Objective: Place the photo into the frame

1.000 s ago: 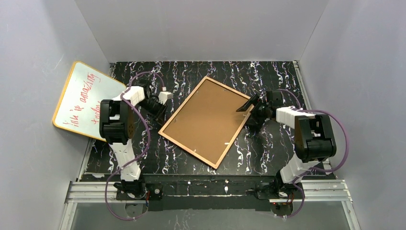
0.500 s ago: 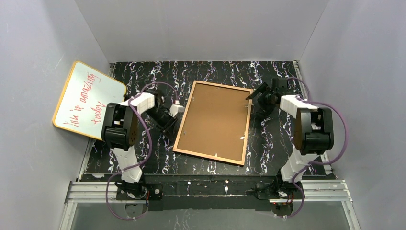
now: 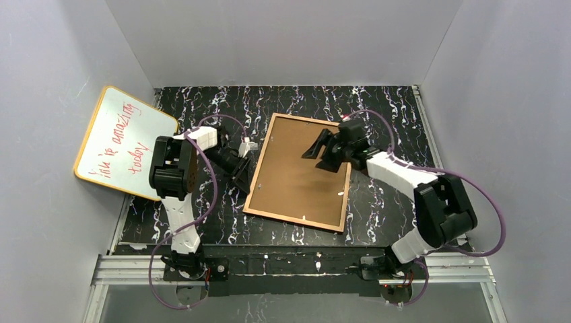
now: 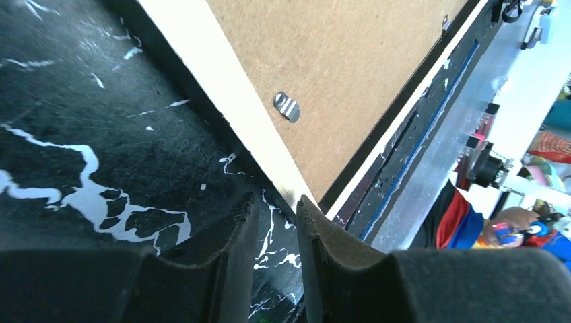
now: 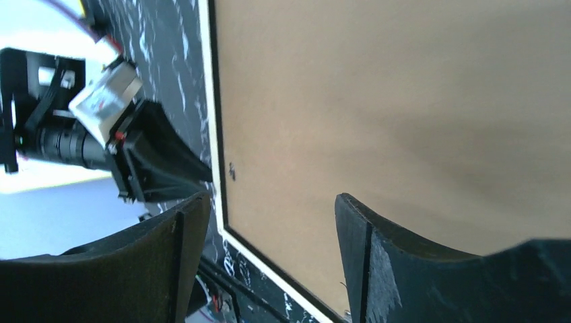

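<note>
The frame (image 3: pixel 296 219) lies back side up in the middle of the table, its tan rim around a brown backing board (image 3: pixel 299 171). The photo is not in view. My left gripper (image 3: pixel 244 178) is low at the frame's left edge; in the left wrist view (image 4: pixel 275 202) its jaws stand a narrow gap apart with nothing between them, just short of the rim (image 4: pixel 229 101). My right gripper (image 3: pixel 322 153) hovers open and empty over the board's upper right part. In the right wrist view (image 5: pixel 269 202) it looks across the board (image 5: pixel 404 101) to the left gripper (image 5: pixel 161 165).
A yellow-edged whiteboard (image 3: pixel 121 138) with red writing leans against the left wall. Small metal tabs (image 4: pixel 287 106) sit along the inside of the frame's rim. Grey walls close in three sides. The arm bases' metal rail (image 3: pixel 296 266) runs along the near edge.
The frame has turned from diagonal to nearly square with the table. My right gripper has swung left from beside the frame to over the board. My left gripper has moved right to the left edge.
</note>
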Controlling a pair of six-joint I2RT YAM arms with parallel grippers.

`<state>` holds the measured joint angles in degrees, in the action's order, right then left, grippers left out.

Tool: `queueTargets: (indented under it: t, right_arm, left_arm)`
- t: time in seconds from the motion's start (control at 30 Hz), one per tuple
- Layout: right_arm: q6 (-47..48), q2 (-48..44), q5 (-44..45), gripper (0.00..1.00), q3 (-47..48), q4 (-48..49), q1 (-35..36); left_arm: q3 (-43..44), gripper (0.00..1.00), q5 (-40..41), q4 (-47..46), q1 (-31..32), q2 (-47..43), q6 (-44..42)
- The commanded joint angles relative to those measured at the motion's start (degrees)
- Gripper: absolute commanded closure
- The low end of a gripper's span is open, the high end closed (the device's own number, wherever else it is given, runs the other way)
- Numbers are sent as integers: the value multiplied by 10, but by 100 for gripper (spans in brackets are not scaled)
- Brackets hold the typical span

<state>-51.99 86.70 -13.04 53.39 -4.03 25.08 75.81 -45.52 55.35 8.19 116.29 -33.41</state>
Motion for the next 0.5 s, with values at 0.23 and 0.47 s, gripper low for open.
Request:
queueTargets:
  t: [0.23,0.47]
  right_arm:
    - [-57,135,-17,26,62,95,168]
    - [-77,206,-36,29,105,117,211]
  left_arm:
    - [-22,83,-3,-22,0,7,29]
    - [-35,86,4,-49,0,7,53]
